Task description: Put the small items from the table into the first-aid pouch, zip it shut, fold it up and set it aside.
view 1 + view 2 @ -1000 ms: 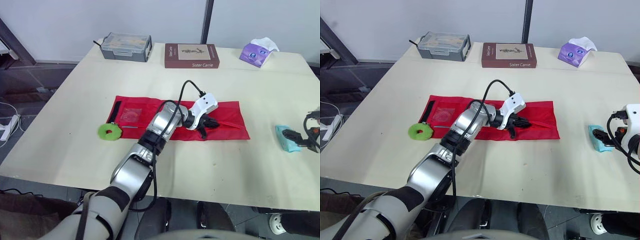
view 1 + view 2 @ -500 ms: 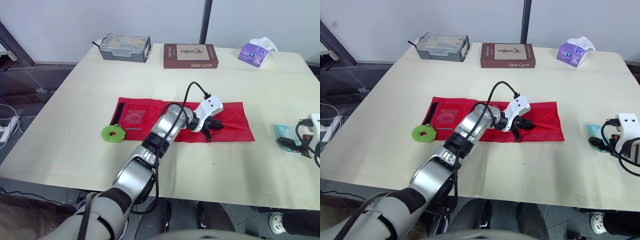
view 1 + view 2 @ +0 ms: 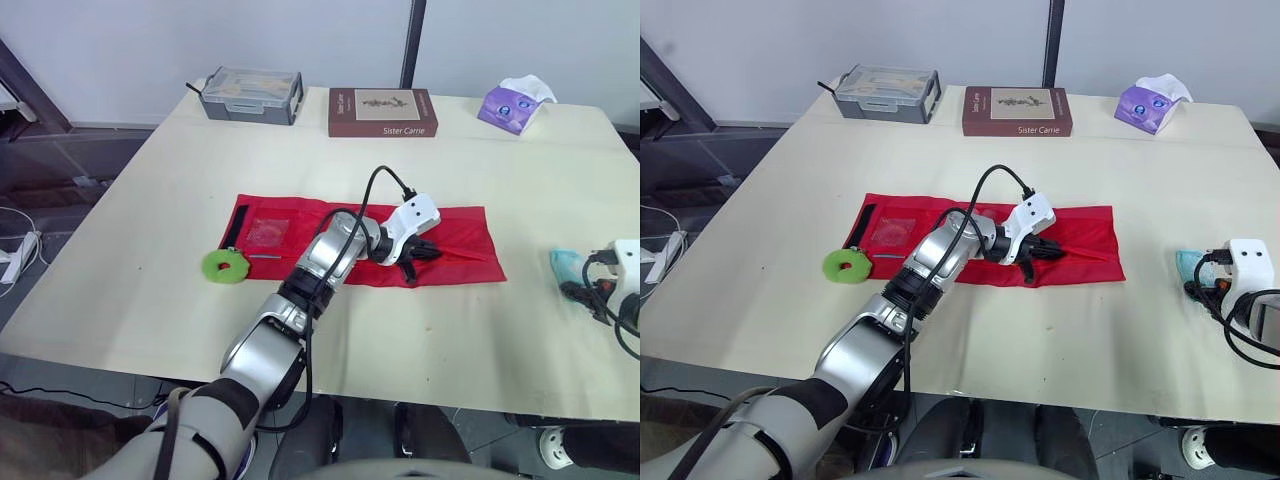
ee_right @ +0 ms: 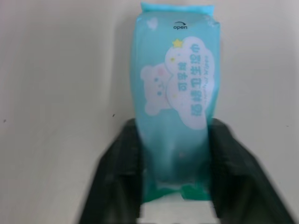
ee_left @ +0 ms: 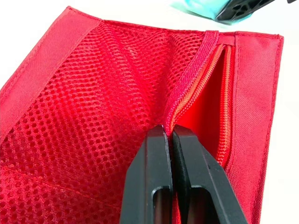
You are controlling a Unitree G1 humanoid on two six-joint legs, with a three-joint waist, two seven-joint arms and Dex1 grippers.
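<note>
Soft, even light falls from overhead on the pale table (image 3: 150, 250), bright but without harsh glare, and the things standing on it cast only short, faint shadows. From my left wrist, the mesh of the red pouch (image 5: 70, 116) is crisp right up to my left gripper (image 5: 169, 131), whose black fingers (image 5: 152, 177) carry a dull sheen. The bare table beyond the pouch burns out to near white. From my right wrist, my right gripper (image 4: 173, 128) is smeared by blur, and the wipes packet (image 4: 175, 70) looks soft, its print still readable.
</note>
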